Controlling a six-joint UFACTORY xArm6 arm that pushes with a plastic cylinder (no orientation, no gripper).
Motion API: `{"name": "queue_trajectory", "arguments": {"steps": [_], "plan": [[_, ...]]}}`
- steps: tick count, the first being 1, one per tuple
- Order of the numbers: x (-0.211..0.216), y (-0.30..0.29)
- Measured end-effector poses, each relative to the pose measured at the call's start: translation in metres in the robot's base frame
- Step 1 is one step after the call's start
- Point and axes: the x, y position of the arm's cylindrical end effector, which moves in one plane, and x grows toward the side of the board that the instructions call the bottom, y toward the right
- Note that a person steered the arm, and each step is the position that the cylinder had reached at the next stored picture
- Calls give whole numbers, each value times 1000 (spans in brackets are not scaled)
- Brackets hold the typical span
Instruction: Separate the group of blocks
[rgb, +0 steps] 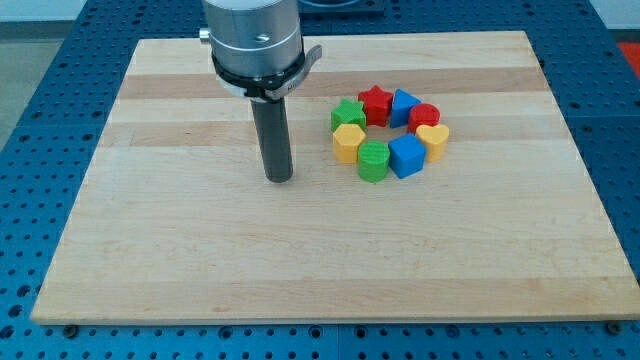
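Step in hand, by my judgement: approach. No block looks pushed out yet; the ring is intact.

Near to far:
- Board (200, 270): wooden, bare in the view's bottom half.
- My tip (279, 179): rests on the board, well to the view's left of the group, touching no block. Nearest blocks: yellow hexagon and green star. Rod rises to the arm flange (253, 40) at the view's top.
- Jaws: n/a, the arm carries a plain rod only, so there is nothing to open or close.
- Task's thing: the group sits right of centre, upper half of the board, 8 blocks in a closed ring, neighbours touching or nearly so.

Count, near row first:
- Green cylinder (373, 160) x1
- Blue cube (406, 156) x1
- Yellow hexagon (348, 143) x1
- Yellow heart (433, 140) x1
- Green star (347, 115) x1
- Red round-ish block (425, 115) x1, shape unclear
- Red star (375, 103) x1
- Blue wedge-like block (403, 105) x1, shape approx.

Totals: 2 green, 2 blue, 2 yellow, 2 red.

Next move, as I judge it: slide the tip toward the view's right into the ring's left side, aiming at a seam, e.g. between green star and yellow hexagon, so blocks split apart rather than shift en bloc.
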Motion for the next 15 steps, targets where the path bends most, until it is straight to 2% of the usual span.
{"name": "queue_trajectory", "arguments": {"steps": [1,3,5,6,7,8,10,13,15], "plan": [[0,0],[35,43],[37,164],[20,220],[-22,233],[-61,229],[-74,159],[-45,117],[-8,85]]}}
